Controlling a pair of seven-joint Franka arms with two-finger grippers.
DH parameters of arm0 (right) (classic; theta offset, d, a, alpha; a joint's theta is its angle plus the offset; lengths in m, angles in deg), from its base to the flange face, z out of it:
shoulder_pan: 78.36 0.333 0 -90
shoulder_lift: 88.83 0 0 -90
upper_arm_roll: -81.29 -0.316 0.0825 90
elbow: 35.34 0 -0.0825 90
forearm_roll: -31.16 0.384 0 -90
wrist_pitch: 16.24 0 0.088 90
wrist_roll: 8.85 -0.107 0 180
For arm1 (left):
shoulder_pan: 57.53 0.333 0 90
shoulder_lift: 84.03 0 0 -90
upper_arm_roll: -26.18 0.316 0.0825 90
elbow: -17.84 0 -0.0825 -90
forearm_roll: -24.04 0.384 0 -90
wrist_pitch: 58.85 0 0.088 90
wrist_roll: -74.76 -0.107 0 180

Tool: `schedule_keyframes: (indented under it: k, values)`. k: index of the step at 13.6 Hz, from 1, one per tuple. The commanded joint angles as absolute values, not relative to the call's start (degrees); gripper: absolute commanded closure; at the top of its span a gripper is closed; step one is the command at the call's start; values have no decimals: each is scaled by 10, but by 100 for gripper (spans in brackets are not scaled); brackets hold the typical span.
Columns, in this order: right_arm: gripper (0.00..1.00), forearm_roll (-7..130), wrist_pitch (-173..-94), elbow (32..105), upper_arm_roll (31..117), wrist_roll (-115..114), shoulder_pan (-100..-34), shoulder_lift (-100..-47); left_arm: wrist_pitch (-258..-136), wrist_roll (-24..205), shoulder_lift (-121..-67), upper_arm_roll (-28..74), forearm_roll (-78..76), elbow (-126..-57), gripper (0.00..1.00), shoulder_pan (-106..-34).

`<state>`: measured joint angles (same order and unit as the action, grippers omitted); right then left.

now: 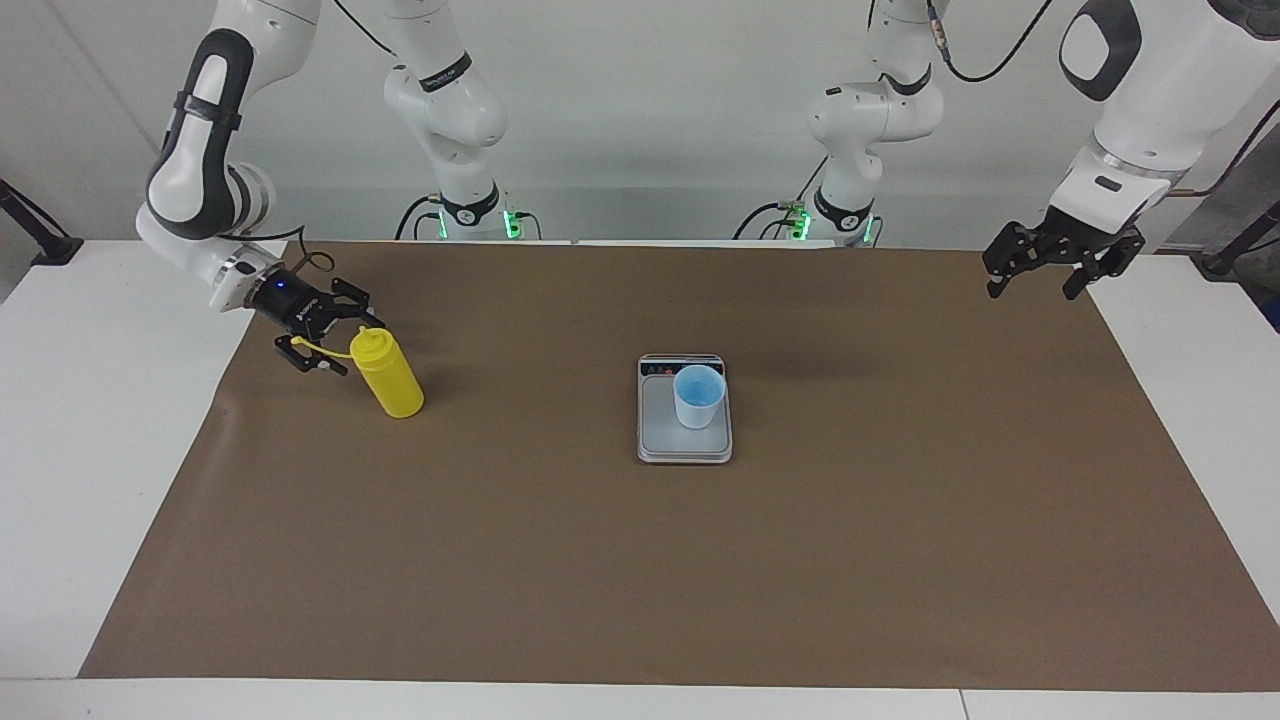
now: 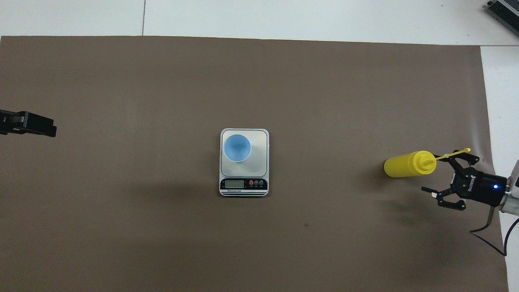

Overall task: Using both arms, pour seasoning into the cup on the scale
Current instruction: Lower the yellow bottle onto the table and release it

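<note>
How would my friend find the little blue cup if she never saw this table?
Look at the middle of the big brown mat for the flat silver scale. The cup stands on its grey plate, at the end farther from the dark display. It is pale blue, open on top and much shorter than the yellow bottle.

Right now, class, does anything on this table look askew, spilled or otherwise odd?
Only the yellow bottle stands out: it leans on the brown mat with its cap strap sticking out sideways, beside the open right claw. The cup sits upright on the scale. No spill shows. The left claw waits open.
</note>
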<state>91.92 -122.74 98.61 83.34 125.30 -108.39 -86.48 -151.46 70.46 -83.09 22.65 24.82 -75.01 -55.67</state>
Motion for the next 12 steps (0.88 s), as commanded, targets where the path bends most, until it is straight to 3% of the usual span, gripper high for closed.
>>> schedule_keyframes:
  k: [1, 12]
  values:
    - [0, 846, -1222, 968, 834, 1191, -1089, -905, -1513, 705, -815, 231, 239, -766, 0, -558]
    - [0, 599, -1227, 890, 848, 891, -1082, -988, -1513, 705, -815, 231, 239, -766, 0, -558]
